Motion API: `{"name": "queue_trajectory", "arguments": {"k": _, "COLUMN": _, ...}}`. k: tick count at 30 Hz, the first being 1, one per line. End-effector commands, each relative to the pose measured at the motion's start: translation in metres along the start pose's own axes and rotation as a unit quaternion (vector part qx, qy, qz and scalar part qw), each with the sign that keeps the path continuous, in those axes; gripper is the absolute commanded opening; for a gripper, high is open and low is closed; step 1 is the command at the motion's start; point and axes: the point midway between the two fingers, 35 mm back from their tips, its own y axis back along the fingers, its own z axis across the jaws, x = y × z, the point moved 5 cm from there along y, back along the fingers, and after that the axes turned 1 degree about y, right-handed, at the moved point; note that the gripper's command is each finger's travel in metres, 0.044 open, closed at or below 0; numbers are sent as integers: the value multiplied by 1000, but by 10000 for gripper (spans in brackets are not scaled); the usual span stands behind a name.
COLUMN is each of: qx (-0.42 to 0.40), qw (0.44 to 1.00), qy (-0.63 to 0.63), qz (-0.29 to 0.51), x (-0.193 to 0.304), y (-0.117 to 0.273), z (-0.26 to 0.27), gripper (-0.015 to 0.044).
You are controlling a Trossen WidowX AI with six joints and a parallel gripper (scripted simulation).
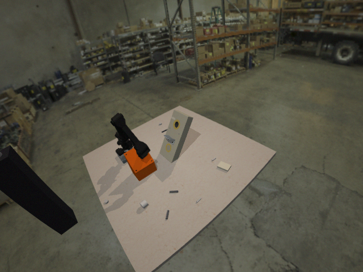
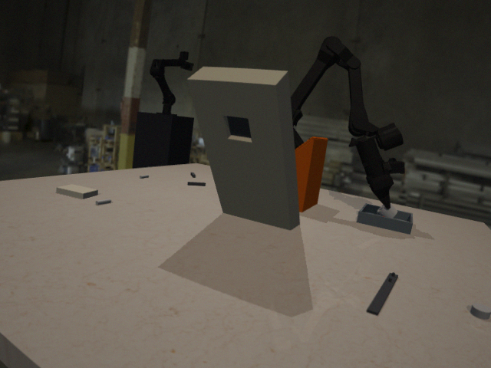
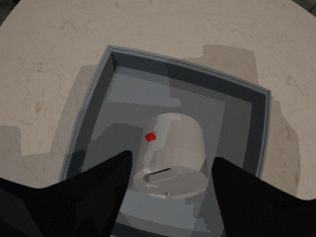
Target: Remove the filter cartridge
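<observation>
The white cartridge lies on its side inside the grey tray. Its slotted face points toward the wrist camera, and a red mark shows on its side. My gripper is low over the tray and open, with its fingertips on either side of the cartridge. A narrow gap shows at the right fingertip; contact at the left is hard to tell. The service panel leans upright, with a dark round hole inside its upper yellow ring.
An orange block stands between the panel and the tray. A grey bracket juts from the panel face. A dark flat bar, a small grey disc and a pale flat block lie on the table.
</observation>
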Motion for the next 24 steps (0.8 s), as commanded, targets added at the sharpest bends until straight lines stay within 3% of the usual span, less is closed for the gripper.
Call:
{"name": "queue_trajectory", "arguments": {"k": 1, "qx": 0, "qw": 1000, "qy": 1, "qz": -2, "x": -1, "y": 0, "z": 0, "gripper": 315}}
{"name": "queue_trajectory", "arguments": {"k": 6, "qx": 0, "qw": 1000, "qy": 1, "qz": -2, "x": -1, "y": 0, "z": 0, "gripper": 440}}
{"name": "queue_trajectory", "arguments": {"k": 9, "qx": 0, "qw": 1000, "qy": 1, "qz": -2, "x": -6, "y": 6, "z": 0, "gripper": 440}}
{"name": "queue_trajectory", "arguments": {"k": 15, "qx": 0, "qw": 1000, "qy": 0, "qz": -1, "x": -35, "y": 59, "z": -1, "gripper": 440}}
{"name": "queue_trajectory", "arguments": {"k": 24, "qx": -2, "qw": 1000, "qy": -2, "qz": -6, "x": -34, "y": 54, "z": 0, "gripper": 440}}
